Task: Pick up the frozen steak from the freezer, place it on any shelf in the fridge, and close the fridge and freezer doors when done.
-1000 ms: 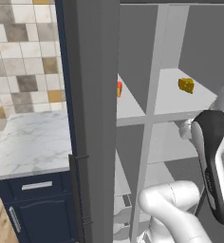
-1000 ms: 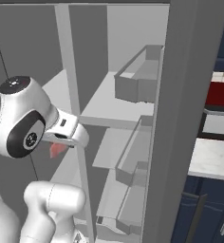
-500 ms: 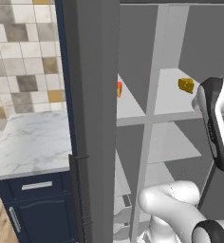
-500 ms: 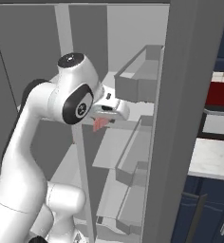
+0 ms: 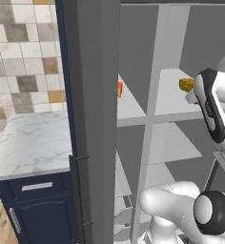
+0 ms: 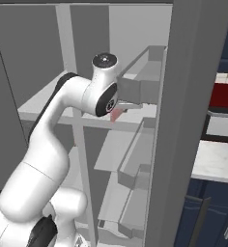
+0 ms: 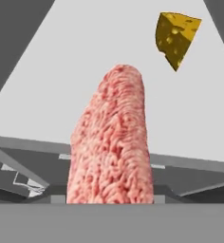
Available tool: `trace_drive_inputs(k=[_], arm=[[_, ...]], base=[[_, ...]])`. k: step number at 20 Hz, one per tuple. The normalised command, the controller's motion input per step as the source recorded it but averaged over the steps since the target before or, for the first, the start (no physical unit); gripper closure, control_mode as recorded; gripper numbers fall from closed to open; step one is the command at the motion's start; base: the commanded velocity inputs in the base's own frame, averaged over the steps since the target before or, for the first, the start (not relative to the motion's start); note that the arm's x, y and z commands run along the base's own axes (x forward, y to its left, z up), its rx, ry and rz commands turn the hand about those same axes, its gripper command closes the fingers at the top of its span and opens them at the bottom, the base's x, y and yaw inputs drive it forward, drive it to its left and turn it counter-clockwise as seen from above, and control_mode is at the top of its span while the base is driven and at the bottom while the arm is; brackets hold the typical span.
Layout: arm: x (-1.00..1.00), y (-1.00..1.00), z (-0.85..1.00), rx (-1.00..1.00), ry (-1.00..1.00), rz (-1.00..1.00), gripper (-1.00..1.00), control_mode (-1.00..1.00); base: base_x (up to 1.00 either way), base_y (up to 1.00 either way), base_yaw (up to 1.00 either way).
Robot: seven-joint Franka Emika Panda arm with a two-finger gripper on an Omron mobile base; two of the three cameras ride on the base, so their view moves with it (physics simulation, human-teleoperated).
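Clearly the frozen steak [image 7: 111,142] is carried in the gripper [image 6: 120,110], whose fingers are pinched on its near end; in the hand view it juts forward as a rounded, pebbly pink slab over the front lip of the shelf [image 7: 61,95]. In the right base view a pink sliver of it hangs just below the hand at that shelf's edge.

Beyond the steak, farther back on the shelf and to one side, lies a yellow cheese wedge [image 7: 176,38], pitted with holes. The shelf itself is a flat, smooth white panel inside the fridge [image 6: 135,125].

The steak looks stiff and rough, held by one end only, so it could pivot or slip if the hand tilts. Released this near the lip, it might tip off the front edge. Pushed too deep, it could knock the wedge.
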Motion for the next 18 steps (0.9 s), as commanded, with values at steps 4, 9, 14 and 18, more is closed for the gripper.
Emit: trace_drive_inputs(k=[4,9,14,18], arm=[[0.98,-0.06,-0.19,0.00,0.00,0.18,1.00,-1.00],[1.00,-0.04,-0.32,0.00,0.00,0.15,1.00,-1.00],[1.00,0.00,-0.36,0.00,0.00,0.11,1.00,-1.00],[0.83,0.04,-0.16,0.00,0.00,0.03,-1.00,-1.00]], base=[[0.00,0.00,0.00],[0.00,0.00,0.00],[0.00,0.00,0.00],[0.00,0.00,0.00]])
